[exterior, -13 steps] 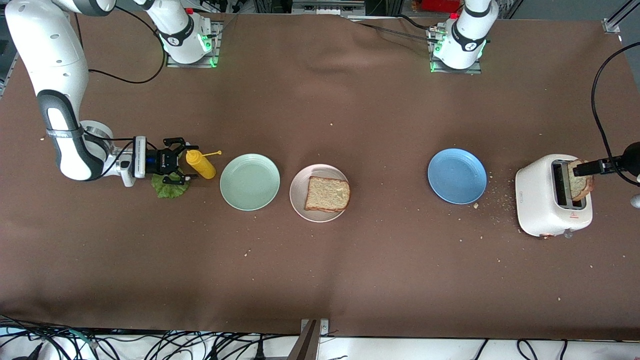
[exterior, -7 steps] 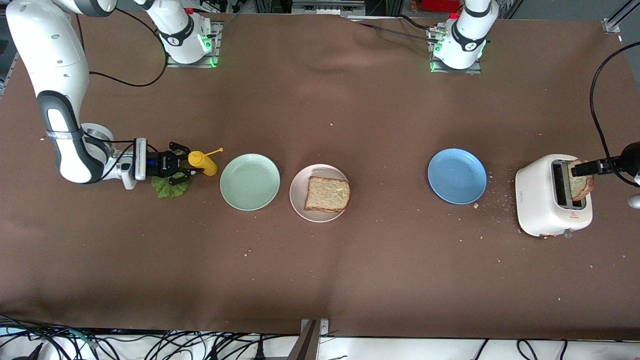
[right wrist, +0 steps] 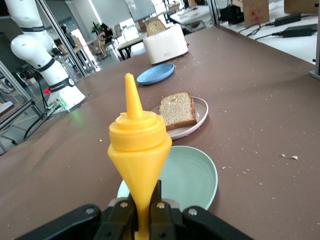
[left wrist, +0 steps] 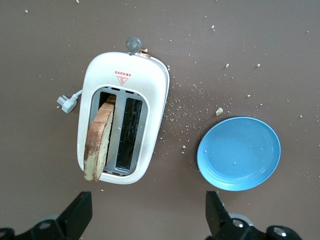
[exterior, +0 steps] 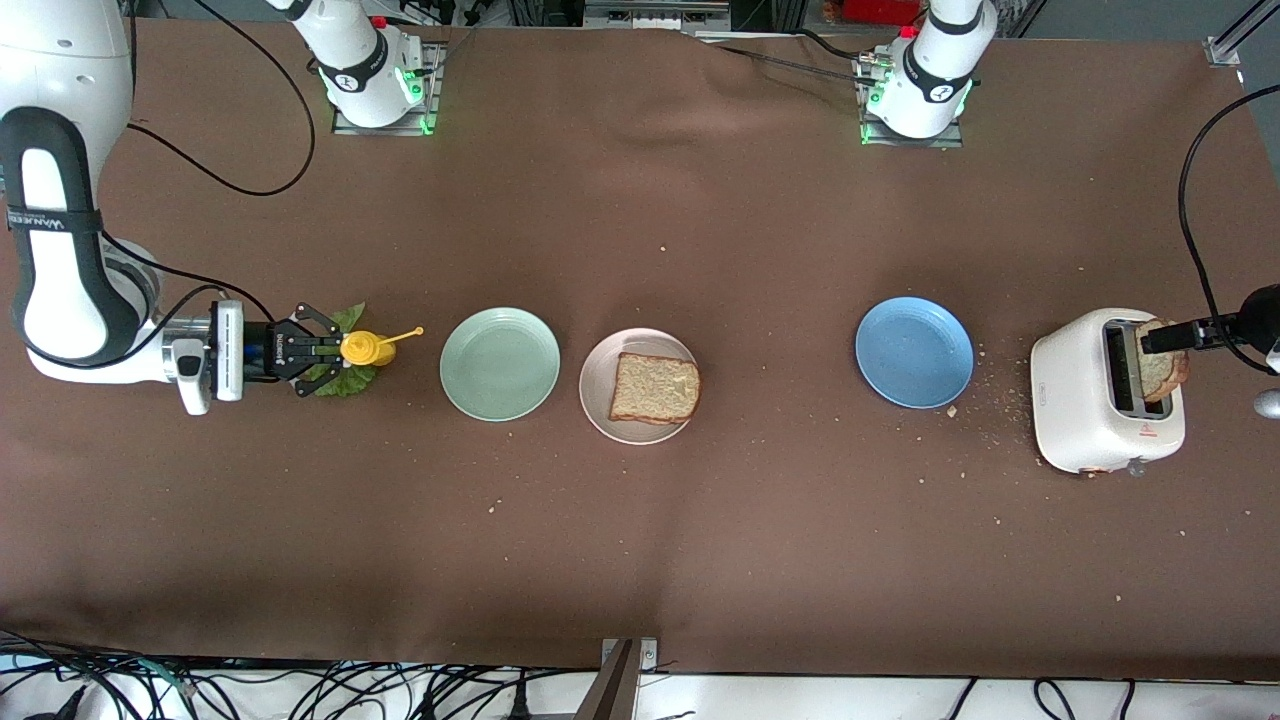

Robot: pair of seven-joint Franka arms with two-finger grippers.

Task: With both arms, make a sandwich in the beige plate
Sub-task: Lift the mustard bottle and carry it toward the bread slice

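One square brown bread slice (exterior: 654,388) on round beige plate (exterior: 597,405); ruffled green lettuce leaf (exterior: 340,380) still on tabletop beside mint-green plate (exterior: 499,363). Second slice (left wrist: 98,141) still in white toaster (left wrist: 122,118). Right gripper (right wrist: 142,216) pinching yellow squeeze bottle (right wrist: 138,145) above lettuce; left gripper (left wrist: 147,210) over toaster, jaws spread.

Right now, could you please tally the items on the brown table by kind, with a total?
Round plates: 3 (mint-green, beige, blue)
Brown bread slices: 2 (one on the beige plate, one in the toaster)
White two-slot toaster: 1
Yellow squeeze bottle, in the right gripper: 1
Green lettuce leaf: 1
Total: 8
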